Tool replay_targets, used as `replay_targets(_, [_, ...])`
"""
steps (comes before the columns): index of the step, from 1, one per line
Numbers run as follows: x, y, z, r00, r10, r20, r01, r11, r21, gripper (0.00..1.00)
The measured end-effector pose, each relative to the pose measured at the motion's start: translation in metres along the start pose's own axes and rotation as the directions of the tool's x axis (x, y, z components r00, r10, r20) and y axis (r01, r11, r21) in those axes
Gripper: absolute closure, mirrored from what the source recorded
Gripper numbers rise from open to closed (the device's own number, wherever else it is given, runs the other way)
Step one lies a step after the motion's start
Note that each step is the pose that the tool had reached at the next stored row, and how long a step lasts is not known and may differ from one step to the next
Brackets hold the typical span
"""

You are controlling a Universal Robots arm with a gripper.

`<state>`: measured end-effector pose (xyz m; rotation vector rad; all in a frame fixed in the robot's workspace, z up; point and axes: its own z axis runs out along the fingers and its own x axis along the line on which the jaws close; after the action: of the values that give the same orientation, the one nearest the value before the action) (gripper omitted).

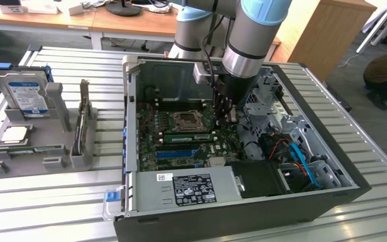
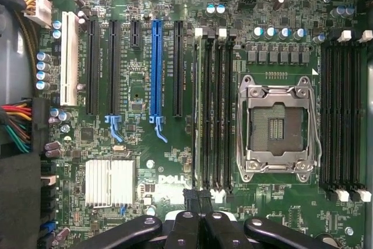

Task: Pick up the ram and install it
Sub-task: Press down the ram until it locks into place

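In the exterior view, a grey rack sits at nine o'clock from the open computer case. It props a hard drive and a dark card upright, so each part offers an edge to pinch. Inside the case, the processor socket lies near the middle of the board. The ram lies at six o'clock from it, a green strip along a memory slot, apparently seated in it rather than carried.

The gripper hangs straight down over the three o'clock end of that strip. Its fingers are clenched with nothing visible between them, a shape that suits pushing down rather than grasping, though contact cannot be confirmed.

In the wrist view, the blue slot comes first, then the ram on edge in the nearest memory slot. The closed gripper sits in line with its end, and the socket is at three o'clock.
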<state>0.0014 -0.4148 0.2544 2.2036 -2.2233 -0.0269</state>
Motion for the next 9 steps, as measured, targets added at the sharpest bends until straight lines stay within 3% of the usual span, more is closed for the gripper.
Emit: replay_targets(9, [0.0000,0.0000,0.0015,1.0000,0.000,0.0000,0.000,1.0000,0.0000,0.89])
